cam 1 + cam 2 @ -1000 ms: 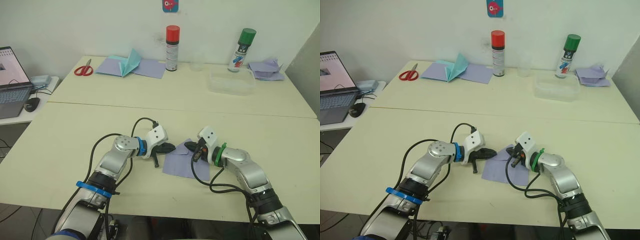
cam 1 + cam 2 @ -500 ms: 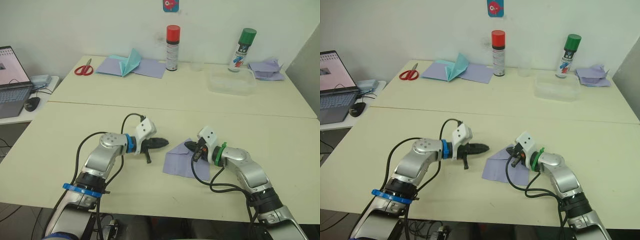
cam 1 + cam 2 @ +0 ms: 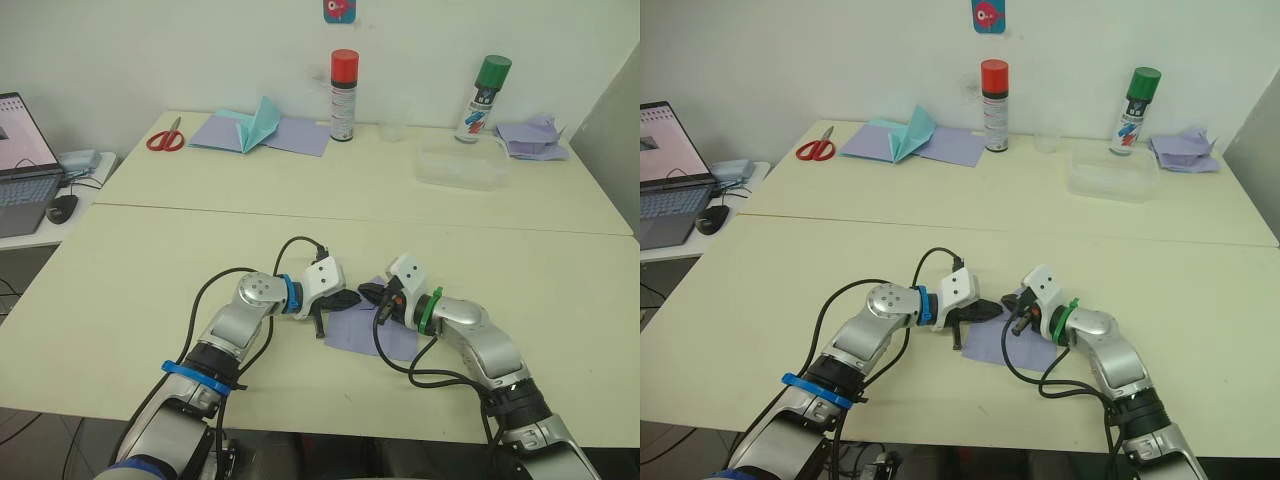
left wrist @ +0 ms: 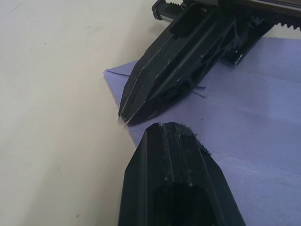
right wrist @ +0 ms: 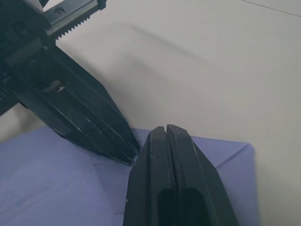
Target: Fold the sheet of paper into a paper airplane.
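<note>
The left gripper [image 3: 345,298], fingers pressed together, has swung back in from the left since half a second ago and now meets the right gripper [image 3: 368,292], also pressed shut, tip to tip over the far left corner of the sheet of paper [image 3: 366,333]. The sheet lies flat near the front edge of the table [image 3: 120,270], one far corner already folded. Both tips look set to press that fold, an early step.
</note>
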Robot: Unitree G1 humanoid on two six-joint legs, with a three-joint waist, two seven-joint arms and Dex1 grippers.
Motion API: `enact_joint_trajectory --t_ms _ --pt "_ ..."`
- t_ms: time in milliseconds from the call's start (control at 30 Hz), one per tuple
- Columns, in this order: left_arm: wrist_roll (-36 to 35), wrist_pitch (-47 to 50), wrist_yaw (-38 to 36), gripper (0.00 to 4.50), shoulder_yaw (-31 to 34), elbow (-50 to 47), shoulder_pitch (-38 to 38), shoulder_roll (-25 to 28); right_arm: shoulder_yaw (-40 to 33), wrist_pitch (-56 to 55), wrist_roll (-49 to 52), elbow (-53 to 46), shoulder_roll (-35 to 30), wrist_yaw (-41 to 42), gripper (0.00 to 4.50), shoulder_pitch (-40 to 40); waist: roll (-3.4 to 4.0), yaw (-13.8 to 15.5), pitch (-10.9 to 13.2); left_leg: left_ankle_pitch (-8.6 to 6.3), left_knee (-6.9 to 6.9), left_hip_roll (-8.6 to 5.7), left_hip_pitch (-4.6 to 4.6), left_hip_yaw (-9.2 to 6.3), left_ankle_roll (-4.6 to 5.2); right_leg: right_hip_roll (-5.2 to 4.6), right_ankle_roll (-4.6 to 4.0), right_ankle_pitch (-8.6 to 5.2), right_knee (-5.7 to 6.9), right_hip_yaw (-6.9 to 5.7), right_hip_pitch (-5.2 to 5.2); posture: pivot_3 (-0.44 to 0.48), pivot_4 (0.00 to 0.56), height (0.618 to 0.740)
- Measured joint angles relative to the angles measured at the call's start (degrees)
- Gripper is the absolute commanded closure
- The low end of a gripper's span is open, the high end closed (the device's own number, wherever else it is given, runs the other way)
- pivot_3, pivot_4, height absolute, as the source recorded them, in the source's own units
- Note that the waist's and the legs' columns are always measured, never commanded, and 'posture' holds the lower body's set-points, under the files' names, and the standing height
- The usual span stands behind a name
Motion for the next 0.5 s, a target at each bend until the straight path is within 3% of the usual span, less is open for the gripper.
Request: enact_joint_trajectory --t_ms 267,500 --pt "0.0 0.3 0.2 4.47 0.0 0.6 -0.3 -0.2 1.4 -0.3 -3.3 0.7 -0.4 -3.0 4.5 -1.3 -0.01 0.0 -0.1 0.0 0.01 -0.01 0.09 -0.04 0.0 0.01 0.0 0.0 0.02 -0.04 0.09 0.0 0.15 0.74" --pt "0.1 0.3 0.4 4.47 0.0 2.1 -1.0 -0.7 -4.8 0.6 -3.3 3.2 -0.5 -8.7 4.5 -1.9 -0.02 0.0 -0.1 0.0 0.03 -0.01 0.09 -0.06 0.0 -0.04 0.0 0.0 0.02 -0.03 0.13 0.0 0.15 0.74"
